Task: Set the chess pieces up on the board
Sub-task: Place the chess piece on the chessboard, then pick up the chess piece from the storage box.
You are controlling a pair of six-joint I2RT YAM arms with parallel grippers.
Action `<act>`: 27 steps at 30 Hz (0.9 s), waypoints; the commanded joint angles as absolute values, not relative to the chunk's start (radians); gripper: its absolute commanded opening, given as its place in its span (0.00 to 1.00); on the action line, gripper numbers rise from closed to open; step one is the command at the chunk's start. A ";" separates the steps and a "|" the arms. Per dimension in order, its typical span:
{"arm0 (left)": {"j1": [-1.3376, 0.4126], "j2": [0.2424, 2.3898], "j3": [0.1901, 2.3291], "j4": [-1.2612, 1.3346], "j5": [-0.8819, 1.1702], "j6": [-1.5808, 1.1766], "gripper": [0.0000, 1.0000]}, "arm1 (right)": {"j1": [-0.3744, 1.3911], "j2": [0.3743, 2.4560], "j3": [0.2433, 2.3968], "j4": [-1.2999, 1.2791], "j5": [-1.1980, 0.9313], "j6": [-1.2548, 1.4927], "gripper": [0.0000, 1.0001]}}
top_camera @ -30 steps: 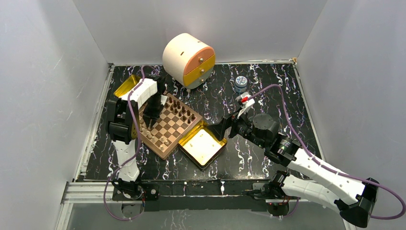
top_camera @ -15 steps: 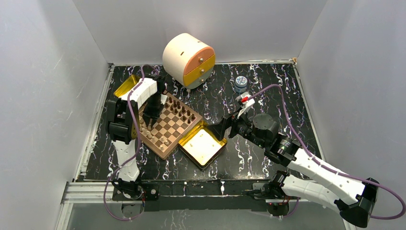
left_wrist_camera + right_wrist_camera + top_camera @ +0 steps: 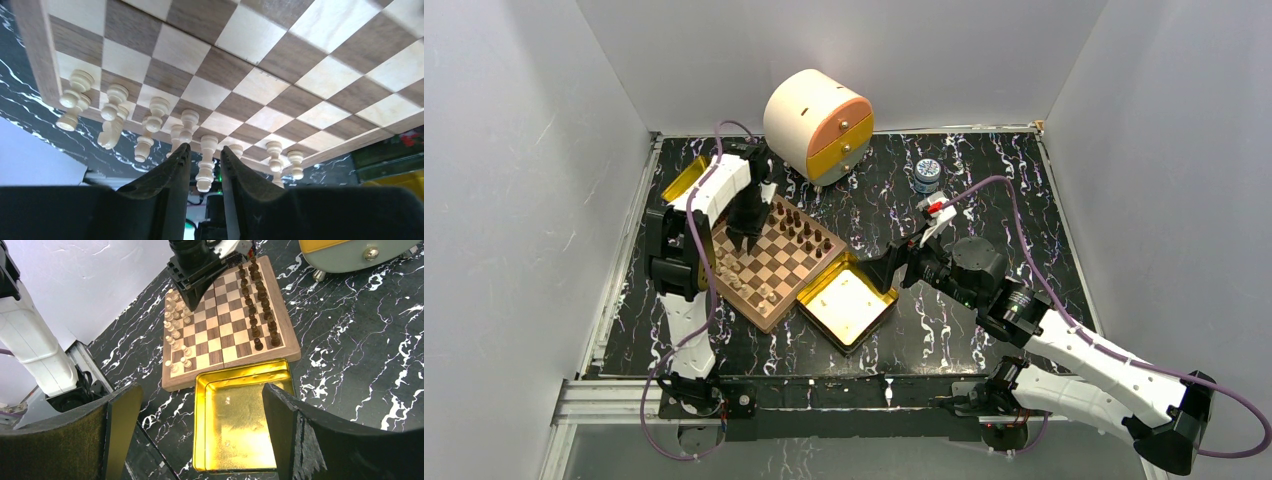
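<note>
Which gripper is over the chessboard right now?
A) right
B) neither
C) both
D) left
D: the left gripper hangs above the board near the light pieces, while the right gripper sits off the board by the gold tin.

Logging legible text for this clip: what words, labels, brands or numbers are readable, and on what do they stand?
None readable.
Small jar lid: a pattern, too small to read.
Red-and-white tag: too small to read.
Board, gold tin, round drawer box: no markings seen.
</note>
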State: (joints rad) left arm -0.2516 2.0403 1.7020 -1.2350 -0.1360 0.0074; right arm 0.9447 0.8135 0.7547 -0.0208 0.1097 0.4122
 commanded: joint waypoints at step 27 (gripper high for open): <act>0.098 1.679 1.565 -0.639 -0.078 -0.147 0.70 | 0.946 0.888 0.916 -0.425 0.225 0.573 0.99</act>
State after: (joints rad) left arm 0.0570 1.6680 1.5879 -0.7029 -0.1024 -0.1596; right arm 0.9447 0.8925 0.8764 -0.3714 0.1864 0.5549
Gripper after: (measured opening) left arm 0.754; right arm 0.985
